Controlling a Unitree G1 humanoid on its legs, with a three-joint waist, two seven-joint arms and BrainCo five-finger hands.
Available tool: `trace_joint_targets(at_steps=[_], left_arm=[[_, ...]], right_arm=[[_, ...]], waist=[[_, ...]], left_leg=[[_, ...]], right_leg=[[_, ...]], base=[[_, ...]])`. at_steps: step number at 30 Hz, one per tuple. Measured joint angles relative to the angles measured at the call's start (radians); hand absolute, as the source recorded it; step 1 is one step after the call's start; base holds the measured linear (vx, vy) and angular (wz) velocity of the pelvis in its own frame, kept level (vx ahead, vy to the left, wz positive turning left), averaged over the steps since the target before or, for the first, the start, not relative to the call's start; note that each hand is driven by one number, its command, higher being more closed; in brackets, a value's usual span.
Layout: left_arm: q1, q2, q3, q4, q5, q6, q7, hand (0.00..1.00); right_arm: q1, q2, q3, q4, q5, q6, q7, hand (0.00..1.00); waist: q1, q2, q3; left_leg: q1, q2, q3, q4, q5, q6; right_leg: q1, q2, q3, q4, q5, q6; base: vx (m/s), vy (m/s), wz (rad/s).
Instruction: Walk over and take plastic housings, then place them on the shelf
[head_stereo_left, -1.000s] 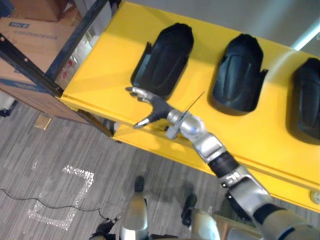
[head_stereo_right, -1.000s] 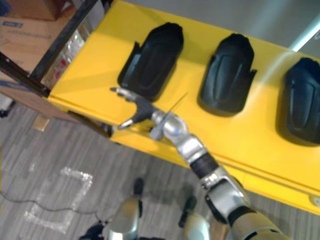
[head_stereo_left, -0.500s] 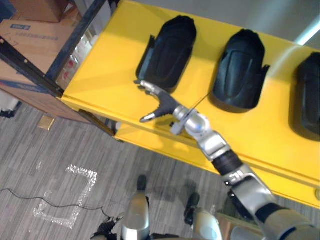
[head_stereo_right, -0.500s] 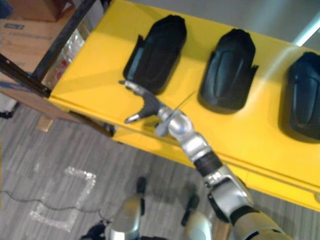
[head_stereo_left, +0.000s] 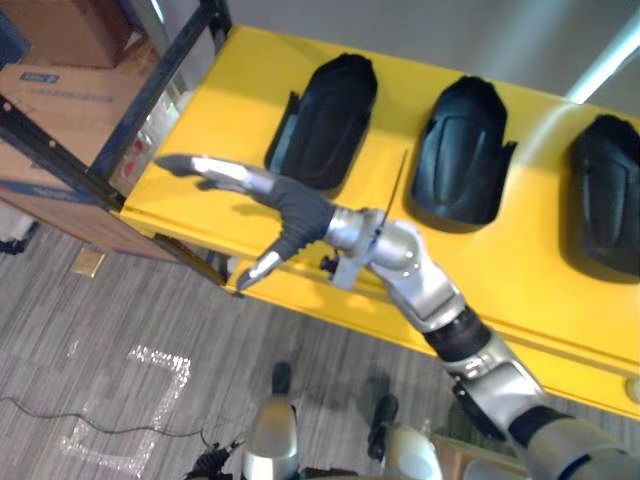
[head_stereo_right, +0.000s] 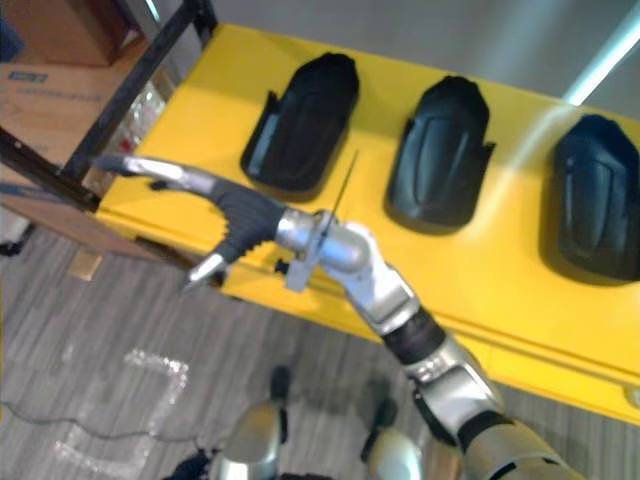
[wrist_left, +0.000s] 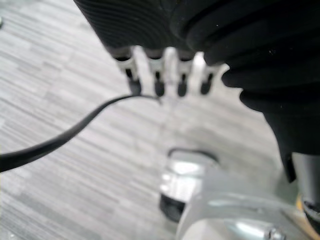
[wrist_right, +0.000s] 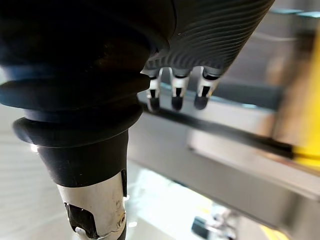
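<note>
Right hand: fingers spread, empty, above table near-left edge.
Left hand: relaxed, empty, above floor.
Housings: three black shells in a row on table.
Handling: probably light, stiff, slick; grasp the side rims.

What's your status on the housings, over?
Right hand open, empty, over the yellow shelf's left end. Left hand open, low over the floor. Three black housings lie on the shelf, none gripped. Nothing blocks the nearest one.
</note>
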Motion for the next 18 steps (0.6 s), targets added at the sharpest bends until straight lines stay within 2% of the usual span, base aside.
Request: trace_joint_targets(at_steps=[5,6,12,14,18], left_arm=[[0.038,-0.001,0.024,0.003,0.0,0.016,0.028,0.0],[0.04,-0.004,0.033,0.009,0.0,0.019,0.034,0.0],[0.047,-0.006,0.041,0.038,0.009,0.02,0.049,0.0],[0.047,-0.006,0.046,0.038,0.008,0.019,0.05,0.0],[0.046,-0.005,0.05,0.041,0.008,0.019,0.048,0.0]], right_arm=[[0.057,-0.009,-0.142,-0.07,-0.028,0.01,-0.111,0.0],[0.066,-0.019,-0.163,-0.088,-0.047,0.011,-0.132,0.0],[0.185,-0.096,-0.313,-0.112,-0.057,0.032,-0.21,0.0],[0.217,-0.115,-0.353,-0.11,-0.055,0.037,-0.224,0.0],[0.283,-0.141,-0.422,-0.103,-0.05,0.037,-0.259,0.0]], waist=[[-0.015,-0.041,-0.082],[-0.028,-0.045,-0.092],[-0.058,-0.05,-0.178],[-0.08,-0.05,-0.182],[-0.09,-0.055,-0.203]], left_leg=[[0.074,-0.002,0.044,-0.055,-0.001,-0.002],[0.092,-0.002,0.056,-0.067,-0.001,-0.003],[0.158,-0.002,0.115,-0.129,0.002,-0.007],[0.17,-0.001,0.118,-0.13,0.002,-0.008],[0.182,0.003,0.141,-0.137,0.0,-0.01]], right_leg=[[0.048,0.006,0.026,-0.045,0.003,0.002],[0.057,0.006,0.032,-0.051,0.004,0.002],[0.063,0.015,0.086,-0.069,0.016,0.002],[0.077,0.018,0.093,-0.074,0.023,-0.002],[0.077,0.022,0.114,-0.081,0.023,-0.002]], base=[[0.13,-0.002,-0.15],[0.07,0.001,-0.31],[0.04,0.013,-0.27],[-0.01,0.017,-0.14],[-0.05,-0.004,-0.17]])
